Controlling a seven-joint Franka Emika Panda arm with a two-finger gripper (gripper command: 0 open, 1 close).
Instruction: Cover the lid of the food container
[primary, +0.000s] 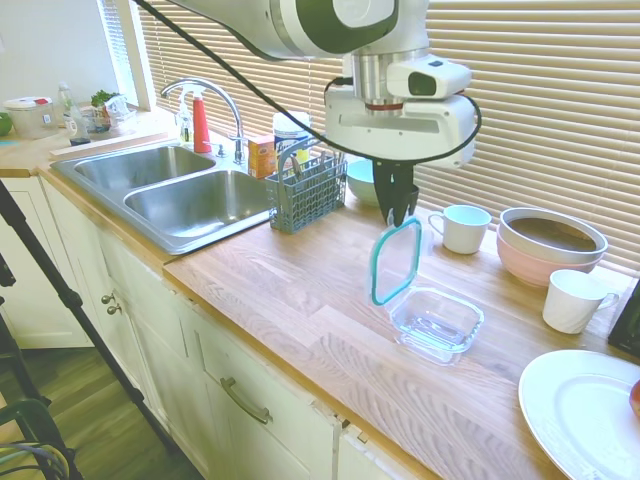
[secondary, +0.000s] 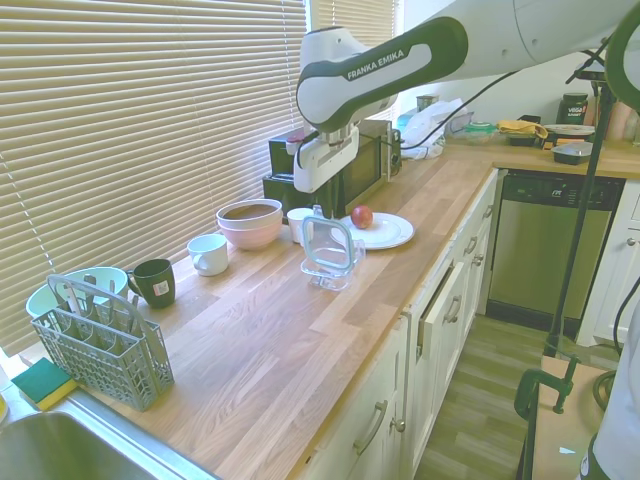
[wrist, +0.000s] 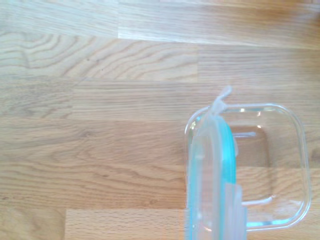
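My claw (primary: 401, 213) was pinched shut on the top edge of the lid (primary: 396, 261), which hung nearly upright, its lower edge down at the near rim of the dish (primary: 437, 322) on the bench (primary: 300, 300). The dish lay just below the claw and a little off to one side of the lid, its open mouth up. As I judged it, the lid needed tipping over from on-edge to flat, toward the dish, so its rim would meet the dish's square.
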